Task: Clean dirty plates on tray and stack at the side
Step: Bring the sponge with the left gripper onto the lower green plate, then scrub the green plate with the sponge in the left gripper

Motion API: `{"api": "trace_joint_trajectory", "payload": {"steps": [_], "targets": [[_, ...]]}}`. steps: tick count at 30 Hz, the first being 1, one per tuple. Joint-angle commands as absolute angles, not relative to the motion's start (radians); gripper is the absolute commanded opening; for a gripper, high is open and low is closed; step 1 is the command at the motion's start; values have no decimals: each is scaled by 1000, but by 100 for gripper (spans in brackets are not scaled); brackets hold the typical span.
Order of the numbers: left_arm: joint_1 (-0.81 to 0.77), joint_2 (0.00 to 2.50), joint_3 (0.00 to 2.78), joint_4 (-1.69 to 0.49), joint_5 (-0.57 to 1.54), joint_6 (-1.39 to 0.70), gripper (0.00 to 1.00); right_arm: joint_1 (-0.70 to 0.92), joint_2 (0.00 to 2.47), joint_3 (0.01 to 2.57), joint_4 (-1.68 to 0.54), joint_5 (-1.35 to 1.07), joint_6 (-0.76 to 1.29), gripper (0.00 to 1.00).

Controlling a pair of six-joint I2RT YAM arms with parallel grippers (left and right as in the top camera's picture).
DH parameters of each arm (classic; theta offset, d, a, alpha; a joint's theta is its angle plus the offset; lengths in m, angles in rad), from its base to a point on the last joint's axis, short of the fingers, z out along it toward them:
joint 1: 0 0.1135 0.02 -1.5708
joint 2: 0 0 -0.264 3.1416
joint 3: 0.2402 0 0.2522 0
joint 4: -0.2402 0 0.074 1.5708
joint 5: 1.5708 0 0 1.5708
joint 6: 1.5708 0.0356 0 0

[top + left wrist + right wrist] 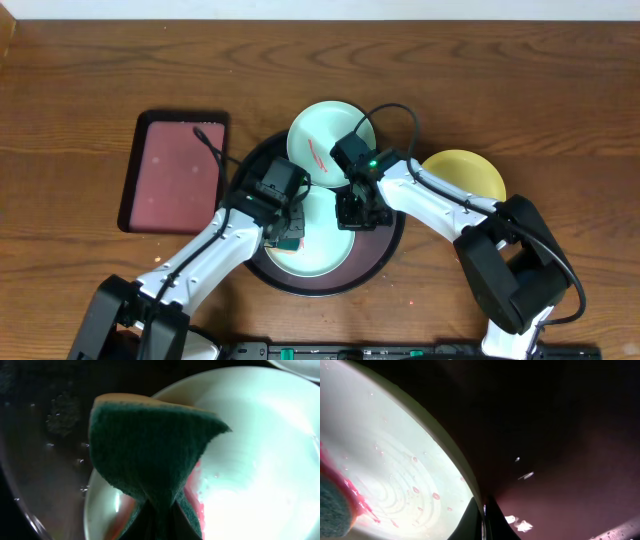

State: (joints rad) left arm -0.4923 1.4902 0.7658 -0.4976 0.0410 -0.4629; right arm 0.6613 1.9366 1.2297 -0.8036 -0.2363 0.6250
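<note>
Robot lab bench: wood-grain table (560, 90), left arm (200, 260) and right arm (440, 205) mounted at near edge, plates (325, 135) and tray (310, 289) laid out.

lower plate (322, 257): centre in plain view between both arms overhead; cut by frame edges in both wrist views
sponge (150, 450): lower end cut off; hides the fingertips of the left gripper (288, 238)
right gripper (483, 522): only dark tips show

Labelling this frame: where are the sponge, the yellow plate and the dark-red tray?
sponge (150, 455): left wrist view, green scouring face.
yellow plate (468, 170): overhead view, bare centre.
dark-red tray (172, 180): overhead view, flat floor.
</note>
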Motion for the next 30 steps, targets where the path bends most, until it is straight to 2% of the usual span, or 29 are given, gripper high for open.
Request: {"api": "trace_joint_trajectory", "payload": {"steps": [1, 6, 13, 16, 19, 21, 27, 30], "targets": [[-528, 1496, 733, -497, 153, -321, 7, 654, 1954, 1241, -802, -230, 635, 1], [-526, 1496, 745, -492, 365, -110, 8, 654, 1954, 1241, -803, -230, 635, 1], [-524, 1496, 747, -480, 357, -91, 8, 654, 1954, 1241, -802, -230, 635, 1], [-514, 1496, 747, -471, 194, -258, 7, 654, 1954, 1241, -802, -230, 635, 1], [-497, 1496, 747, -512, -20, -571, 8, 654, 1954, 1241, -802, -230, 635, 1], [-489, 1496, 747, -543, -82, -685, 8, 654, 1954, 1241, -803, -230, 635, 1], [-487, 1496, 747, -566, -121, -738, 7, 654, 1954, 1241, -803, -230, 635, 1], [-488, 1491, 749, -535, -64, -633, 7, 654, 1954, 1241, -803, -230, 635, 1]]}}
